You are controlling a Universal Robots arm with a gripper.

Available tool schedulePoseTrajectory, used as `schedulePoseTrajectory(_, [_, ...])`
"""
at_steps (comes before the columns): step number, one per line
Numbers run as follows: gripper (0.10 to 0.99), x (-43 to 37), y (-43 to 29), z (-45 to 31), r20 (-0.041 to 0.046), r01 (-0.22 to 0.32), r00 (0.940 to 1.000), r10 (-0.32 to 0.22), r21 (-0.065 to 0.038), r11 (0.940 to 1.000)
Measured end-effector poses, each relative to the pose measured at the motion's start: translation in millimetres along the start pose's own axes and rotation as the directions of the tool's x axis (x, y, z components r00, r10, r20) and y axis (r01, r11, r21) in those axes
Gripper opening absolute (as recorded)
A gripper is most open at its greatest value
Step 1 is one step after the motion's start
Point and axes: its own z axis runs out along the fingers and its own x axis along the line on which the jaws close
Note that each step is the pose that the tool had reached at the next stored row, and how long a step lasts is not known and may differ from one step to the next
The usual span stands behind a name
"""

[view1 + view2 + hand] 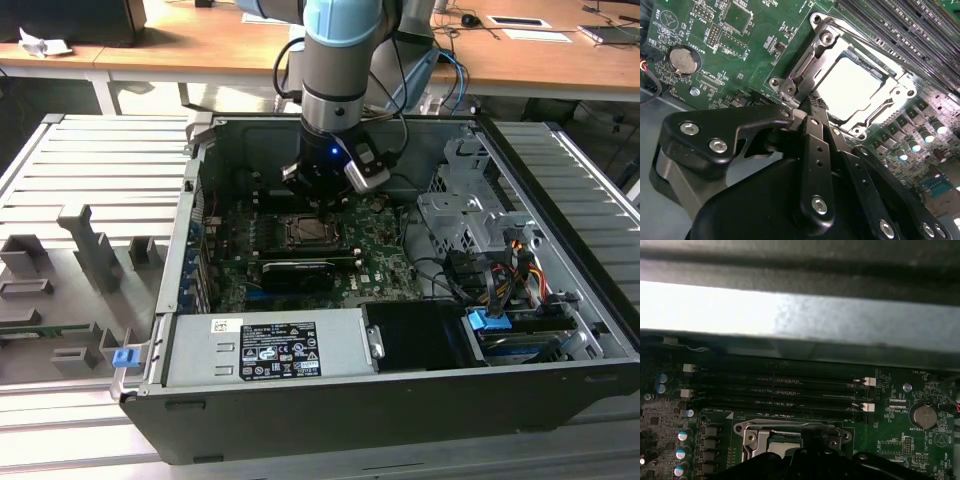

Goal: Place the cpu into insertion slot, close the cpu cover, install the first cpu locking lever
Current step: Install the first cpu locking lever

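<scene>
- I see one cpu point(852, 86) lying flat in the insertion slot point(790, 75), its pale face showing through the window of the single cpu cover point(900, 92); the cover looks down over it, so by my reading the first two steps are done.
- In the second wrist view the gripper point(816, 104) sits at the socket's corner, just beside the cover's edge and touching or nearly touching the thin locking lever point(801, 70) that runs along that side; the lever's long axis follows the socket edge, across the line of the fingers.
- The fingers are drawn together to a narrow tip; I cannot tell whether they pinch the lever or merely press on it.
- Outward on the motherboard point(685, 20): one coin cell battery point(684, 59); four long memory slots point(775, 390) in the first wrist view.
- In the exterior view, one arm point(340, 60) reaches down into the open computer case point(560, 330).
</scene>
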Motion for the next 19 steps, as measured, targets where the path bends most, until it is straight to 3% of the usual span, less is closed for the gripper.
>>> schedulePoseTrajectory(3, [0.106, 0.0, -0.3, -1.1, -0.0001, 0.0, 1.0, 0.0, 0.0, 1.0])
schedulePoseTrajectory(4, [0.106, -0.1, 0.1, -5.9, 0.0, 0.0, 1.0, 0.0, 0.0, 1.0])
schedulePoseTrajectory(5, [0.106, -0.2, 1.0, -17.3, 0.0, 0.0, 1.0, 0.0, 0.0, 1.0])
schedulePoseTrajectory(6, [0.106, -0.2, 1.4, -23.3, -0.0001, 0.0, 1.0, 0.0, 0.0, 1.0])
schedulePoseTrajectory(10, [0.106, 0.1, -2.9, -24.3, 0.0, 0.0, 1.0, 0.0, 0.0, 1.0])
schedulePoseTrajectory(19, [0.106, 2.0, -27.9, -25.7, -0.0007, 0.0, 1.0, 0.0, 0.0, 1.0])
